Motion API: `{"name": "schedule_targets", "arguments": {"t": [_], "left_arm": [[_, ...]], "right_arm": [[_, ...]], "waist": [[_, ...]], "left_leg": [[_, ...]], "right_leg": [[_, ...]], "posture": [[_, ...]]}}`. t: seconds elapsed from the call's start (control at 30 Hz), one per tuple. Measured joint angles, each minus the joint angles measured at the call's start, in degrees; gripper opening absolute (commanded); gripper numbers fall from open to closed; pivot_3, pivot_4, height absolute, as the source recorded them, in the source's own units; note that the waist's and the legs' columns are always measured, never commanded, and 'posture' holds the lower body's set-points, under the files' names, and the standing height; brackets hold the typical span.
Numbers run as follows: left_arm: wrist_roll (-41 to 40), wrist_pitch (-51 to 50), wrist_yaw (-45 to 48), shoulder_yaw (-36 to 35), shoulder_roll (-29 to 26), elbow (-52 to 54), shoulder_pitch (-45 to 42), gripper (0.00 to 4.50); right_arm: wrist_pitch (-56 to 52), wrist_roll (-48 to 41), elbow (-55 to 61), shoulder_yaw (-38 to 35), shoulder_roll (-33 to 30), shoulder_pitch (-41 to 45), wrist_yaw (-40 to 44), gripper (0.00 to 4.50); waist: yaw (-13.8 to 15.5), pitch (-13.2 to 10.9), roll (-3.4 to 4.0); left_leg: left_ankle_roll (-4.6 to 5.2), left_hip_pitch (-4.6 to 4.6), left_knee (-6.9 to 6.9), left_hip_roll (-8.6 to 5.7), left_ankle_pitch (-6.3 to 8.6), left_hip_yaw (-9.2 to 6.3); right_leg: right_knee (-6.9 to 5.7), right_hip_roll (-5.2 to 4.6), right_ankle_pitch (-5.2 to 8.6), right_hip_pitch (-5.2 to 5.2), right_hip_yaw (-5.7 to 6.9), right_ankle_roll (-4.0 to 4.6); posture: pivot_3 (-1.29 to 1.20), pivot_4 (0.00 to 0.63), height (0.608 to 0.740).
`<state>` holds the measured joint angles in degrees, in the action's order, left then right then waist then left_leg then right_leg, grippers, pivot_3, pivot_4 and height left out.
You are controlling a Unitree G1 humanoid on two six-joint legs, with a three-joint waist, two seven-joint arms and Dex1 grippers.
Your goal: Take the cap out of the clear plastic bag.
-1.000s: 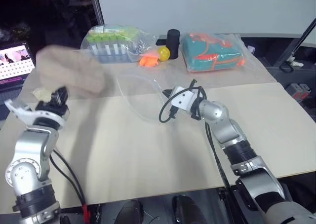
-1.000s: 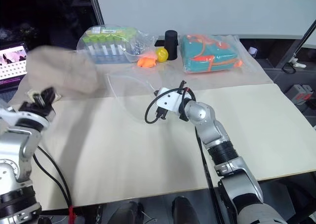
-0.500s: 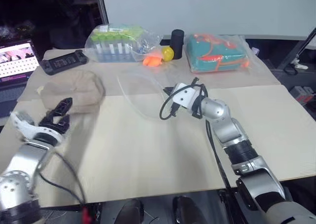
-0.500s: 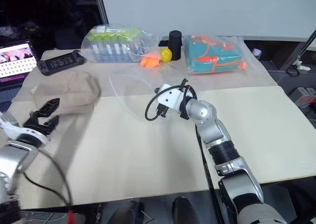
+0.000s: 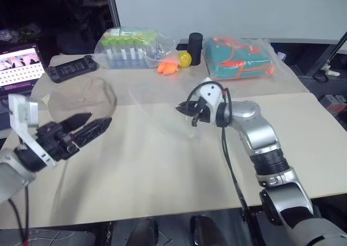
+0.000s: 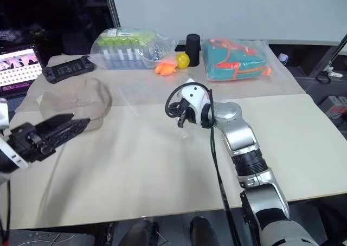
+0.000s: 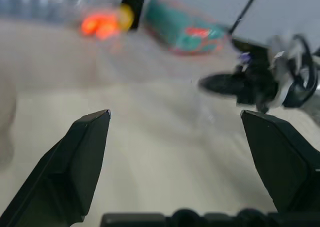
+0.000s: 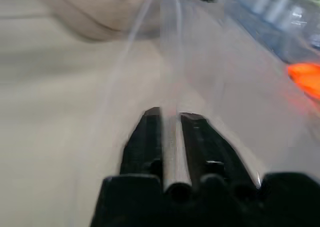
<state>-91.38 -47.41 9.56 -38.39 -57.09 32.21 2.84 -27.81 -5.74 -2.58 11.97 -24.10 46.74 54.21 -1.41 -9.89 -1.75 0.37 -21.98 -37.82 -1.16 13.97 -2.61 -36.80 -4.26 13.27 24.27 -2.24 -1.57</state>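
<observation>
We see a pale desk (image 5: pixel 162 170) from above, with our two arms reaching over it. The cap (image 5: pixel 81 97), soft and tan, lies on the desk at the far left, out of the clear plastic bag (image 5: pixel 157 102). That bag is raised at its right side and nearly see-through at the middle of the desk, to the right of the cap. Our left gripper (image 5: pixel 87 128) hovers just near of the cap with its two black fingers spread wide and nothing between them. Our right gripper (image 5: pixel 187 109) sits at the right edge of the clear plastic bag; its fingers stand a narrow gap apart with a fold of the film running between them, and we cannot tell whether they pinch it. Along the far edge sit a bag of green-capped tubes (image 5: pixel 127 46), an orange object (image 5: pixel 167 67), a yellow ball (image 5: pixel 185 58), a black cylinder (image 5: pixel 194 41) and a bag with a teal-and-orange item (image 5: pixel 238 57). A black controller (image 5: pixel 70 68) lies at the far left.
</observation>
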Motion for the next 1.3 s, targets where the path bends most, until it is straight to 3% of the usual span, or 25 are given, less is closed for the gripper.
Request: {"name": "schedule_targets", "arguments": {"t": [0.23,0.33,0.47,0.67,0.93,1.1,1.3], "left_arm": [[4.49,-1.68,3.80,2.02,-5.92,-1.67,-3.74,4.50],[6.97,-1.66,6.47,1.46,-5.88,-1.62,-3.80,4.50],[12.23,-0.26,4.57,0.05,-1.85,-1.84,-3.08,4.50],[36.92,8.10,-8.55,5.66,9.15,-1.67,-1.78,4.50],[67.51,23.91,-17.07,21.97,25.47,1.17,4.01,4.50],[79.92,34.65,-18.71,28.45,34.41,-0.25,8.28,4.50],[86.11,42.60,-18.09,31.00,40.50,-4.44,12.12,4.50]], "right_arm": [[-10.13,-7.59,8.80,0.65,-9.09,-0.09,11.04,4.44],[-19.21,-16.77,9.69,-5.52,-10.81,2.77,13.42,4.48],[-13.80,-16.38,4.23,-14.43,-9.53,5.41,4.36,4.48],[-2.74,-11.28,-10.47,-23.07,-3.86,-0.28,-14.56,4.48],[3.66,-4.44,-0.94,-24.51,4.70,-20.16,-34.81,4.48],[8.52,-3.20,4.74,-22.78,7.69,-28.96,-37.43,4.48],[14.42,-2.38,5.99,-17.60,10.31,-36.32,-35.70,4.48]], "waist": [[-0.06,-0.02,-0.02],[-0.05,-0.03,-0.02],[0.16,0.01,-0.07],[0.68,0.02,-0.09],[0.61,0.08,-0.08],[0.39,0.11,-0.06],[0.38,0.12,-0.06]], "left_leg": [[0.02,-0.27,0.00,0.01,0.02,0.02],[0.02,-0.23,0.00,0.01,0.01,0.03],[0.02,0.11,0.01,0.03,0.02,0.04],[0.00,-0.25,0.02,-0.01,0.01,0.12],[-0.01,-1.06,-0.05,0.00,0.00,0.26],[0.03,-0.69,-0.05,0.09,0.00,0.44],[0.10,0.06,-0.05,0.11,0.01,0.50]], "right_leg": [[0.03,-0.02,0.00,0.24,0.01,-0.01],[0.02,-0.03,-0.01,0.21,-0.01,0.01],[0.04,-0.02,0.00,-0.11,0.00,0.02],[0.05,-0.08,-0.02,0.21,-0.10,0.01],[-0.05,-0.16,-0.14,0.97,-0.30,-0.14],[-0.12,-0.10,-0.16,0.69,-0.39,-0.12],[0.03,-0.06,-0.13,-0.16,-0.33,-0.13]], "posture": [[0.00,0.150,0.740],[0.00,0.150,0.740],[0.00,0.150,0.740],[0.00,0.150,0.740],[0.00,0.150,0.740],[0.00,0.150,0.740],[0.00,0.150,0.740]]}}
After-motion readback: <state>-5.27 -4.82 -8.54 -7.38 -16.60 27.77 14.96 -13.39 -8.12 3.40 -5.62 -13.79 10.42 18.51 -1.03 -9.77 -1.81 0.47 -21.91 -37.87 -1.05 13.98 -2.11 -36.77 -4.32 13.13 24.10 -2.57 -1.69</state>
